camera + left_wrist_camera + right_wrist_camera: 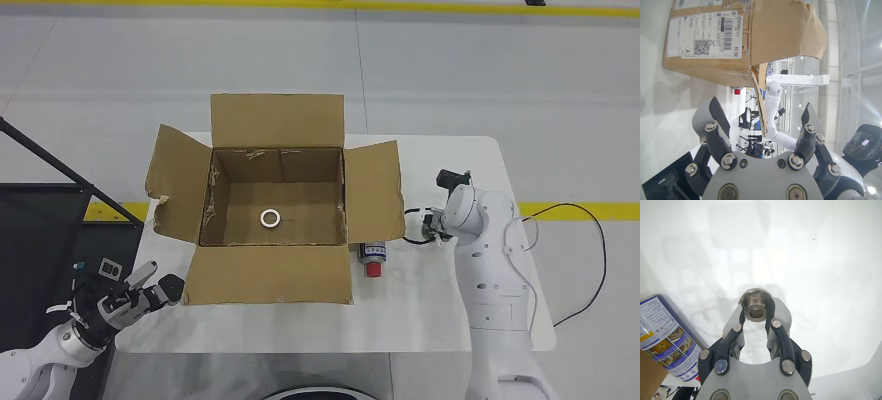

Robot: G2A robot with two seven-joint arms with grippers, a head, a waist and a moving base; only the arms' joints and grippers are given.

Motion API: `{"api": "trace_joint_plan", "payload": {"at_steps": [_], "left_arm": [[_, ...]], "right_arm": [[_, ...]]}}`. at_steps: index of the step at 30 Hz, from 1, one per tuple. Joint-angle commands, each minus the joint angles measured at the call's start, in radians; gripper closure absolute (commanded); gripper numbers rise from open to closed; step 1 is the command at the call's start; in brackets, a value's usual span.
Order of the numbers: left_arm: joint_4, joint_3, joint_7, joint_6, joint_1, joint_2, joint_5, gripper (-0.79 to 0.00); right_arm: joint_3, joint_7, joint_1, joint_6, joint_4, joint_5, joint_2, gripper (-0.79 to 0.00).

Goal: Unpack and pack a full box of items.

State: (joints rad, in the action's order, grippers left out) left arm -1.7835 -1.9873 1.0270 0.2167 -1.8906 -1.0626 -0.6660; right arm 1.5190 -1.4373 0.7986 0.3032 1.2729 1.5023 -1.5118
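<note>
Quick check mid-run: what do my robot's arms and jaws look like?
The left arm and right arm have smooth white rounded shells. Each ends in a grey metal plate carrying black linkage bars with silver bolts; the jaws are pale, faced with black ribbed pads. A thin black cable loops beside the right arm.

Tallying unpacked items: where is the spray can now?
In the top view the spray can lies on the table beside the box's right side, near the right gripper.
</note>
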Motion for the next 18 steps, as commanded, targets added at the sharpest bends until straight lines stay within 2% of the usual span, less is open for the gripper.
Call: {"api": "trace_joint_plan", "payload": {"at_steps": [1,3,9,18], "left_arm": [[0.000,0.000,0.000,0.000,0.000,0.000,0.000,-0.785],[0.000,0.000,0.000,0.000,0.000,0.000,0.000,-0.785],[0.000,0.000,0.000,0.000,0.000,0.000,0.000,-0.785],[0.000,0.000,0.000,0.000,0.000,0.000,0.000,-0.785]], "right_arm": [[-0.002,-0.002,0.000,-0.001,0.000,0.000,0.001,-0.092],[-0.002,-0.003,0.000,-0.001,0.002,-0.001,0.002,0.000],[0.005,0.000,-0.003,0.002,0.066,0.012,0.007,0.000],[-0.039,0.007,-0.062,-0.022,0.271,0.041,0.006,0.000]]}}
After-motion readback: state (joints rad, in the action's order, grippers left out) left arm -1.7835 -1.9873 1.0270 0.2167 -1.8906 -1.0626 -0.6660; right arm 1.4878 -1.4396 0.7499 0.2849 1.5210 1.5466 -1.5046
